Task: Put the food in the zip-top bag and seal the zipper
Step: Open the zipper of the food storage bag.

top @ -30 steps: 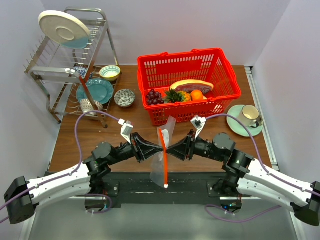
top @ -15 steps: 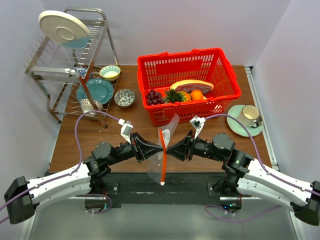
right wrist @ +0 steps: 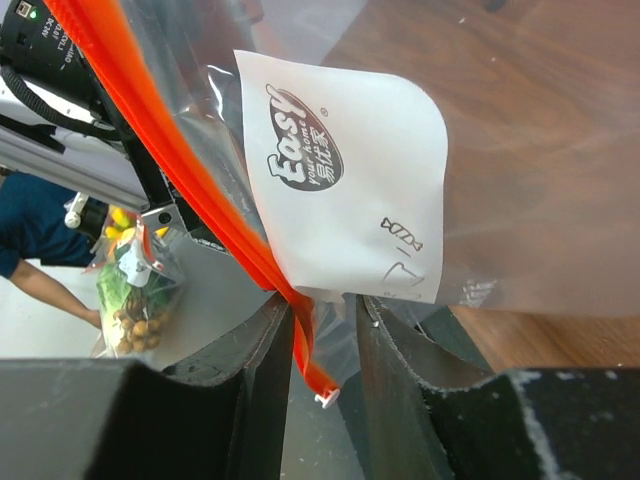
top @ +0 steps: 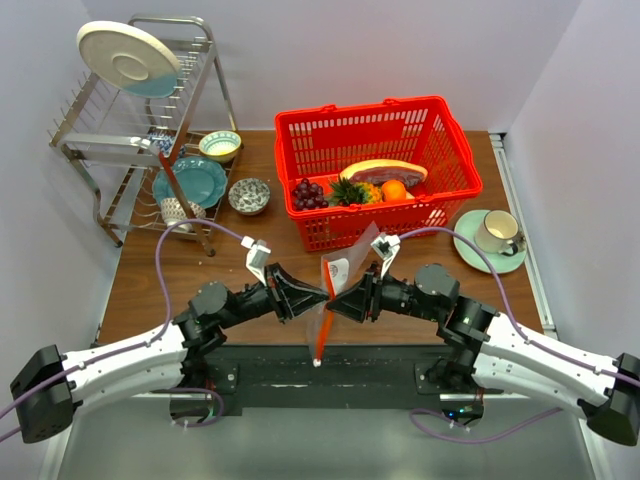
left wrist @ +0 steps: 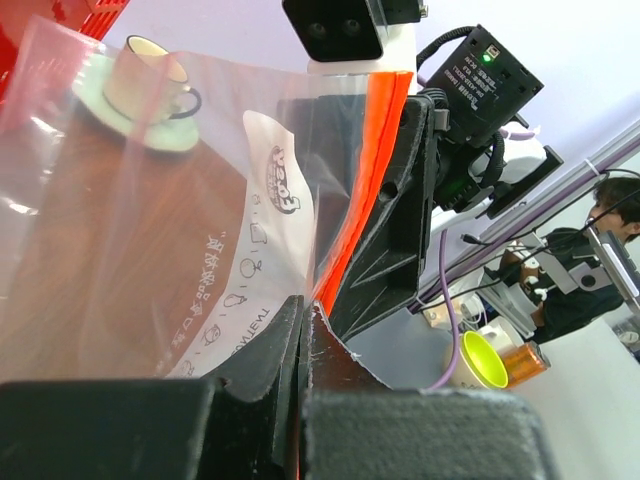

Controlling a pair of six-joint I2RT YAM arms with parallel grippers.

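Grippers meet at the middle of the top view, over the near edge of the wooden table (top: 200, 285), with the zip-top bag (top: 347, 268) held up between them. The left gripper (left wrist: 303, 320) comes in from 9 o'clock, and its 2 fingers are pressed together on the clear film right beside the zipper (top: 321, 325). The right gripper (right wrist: 325, 310) comes in from 3 o'clock. Its jaws stand a little apart with the orange strip and the film passing between them, and I cannot tell whether they actually pinch.

The zipper runs from 12 o'clock to 6 o'clock, with its lower end hanging free below both grippers. The bag's white label faces the right wrist camera.

At 12 o'clock from the bag sits the red basket (top: 440, 130). The pineapple (top: 352, 192) lies inside it, with the grape bunch (top: 306, 193) just beside it at 9 o'clock.
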